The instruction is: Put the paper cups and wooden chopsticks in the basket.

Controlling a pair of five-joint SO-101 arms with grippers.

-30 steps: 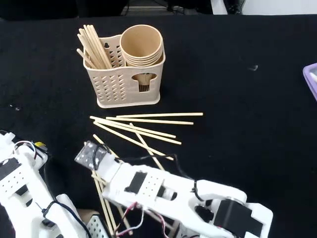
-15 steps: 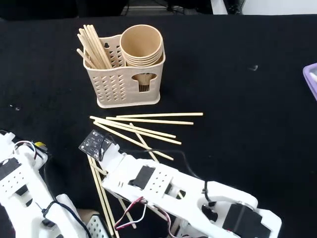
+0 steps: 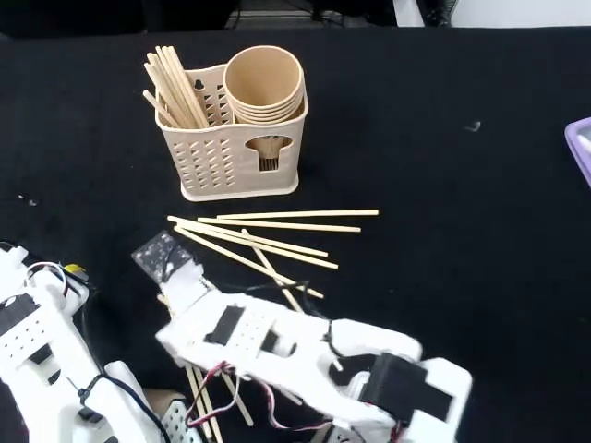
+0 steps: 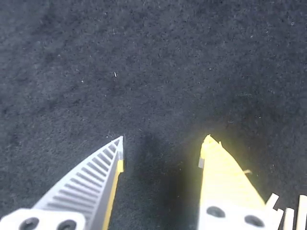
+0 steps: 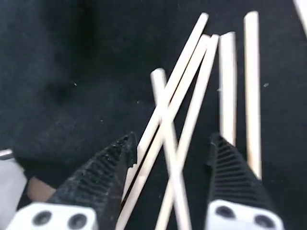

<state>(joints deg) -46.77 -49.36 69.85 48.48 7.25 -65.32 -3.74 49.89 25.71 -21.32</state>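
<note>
A beige slotted basket stands at the back left, holding a stack of paper cups and several wooden chopsticks. More loose chopsticks lie fanned out on the black cloth in front of it. Others poke out from under my right arm. My right gripper hangs open just above several crossed chopsticks, with its jaws on either side of them and nothing gripped. My left gripper is open over bare black cloth near the front left corner.
My left arm rests at the front left. A purple container edge shows at the far right. Black cloth stretches open to the right of the basket.
My right arm's wrist has swung left and slightly away from the front edge, toward the near ends of the loose chopsticks. The left arm has stayed still.
</note>
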